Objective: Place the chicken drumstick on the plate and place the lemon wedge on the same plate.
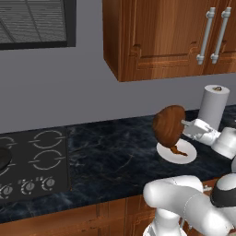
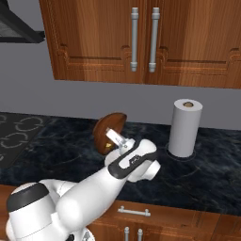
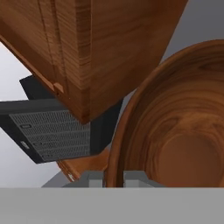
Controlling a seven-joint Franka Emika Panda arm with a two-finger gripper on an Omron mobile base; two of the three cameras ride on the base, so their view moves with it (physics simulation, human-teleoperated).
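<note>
My gripper [image 1: 186,123] is shut on the rim of a large round brown bowl [image 1: 168,125], which it holds tipped on edge in the air above the white plate [image 1: 185,157]. The orange-brown chicken drumstick [image 1: 179,150] lies on that plate, just under the bowl's lower edge. In the hand view the bowl's rim [image 3: 114,153] runs between my two fingertips [image 3: 91,179], and its wooden inside takes up the right half. In the right base view a small yellowish speck [image 2: 108,146] shows at the bowl's lower rim [image 2: 104,149]; I cannot tell whether it is the lemon wedge.
A paper towel roll [image 1: 213,107] stands upright on the dark marble counter [image 1: 110,156] just right of the plate. A black stovetop [image 1: 32,161] lies at the left, under the range hood [image 1: 37,23]. Wooden wall cabinets [image 2: 141,37] hang overhead.
</note>
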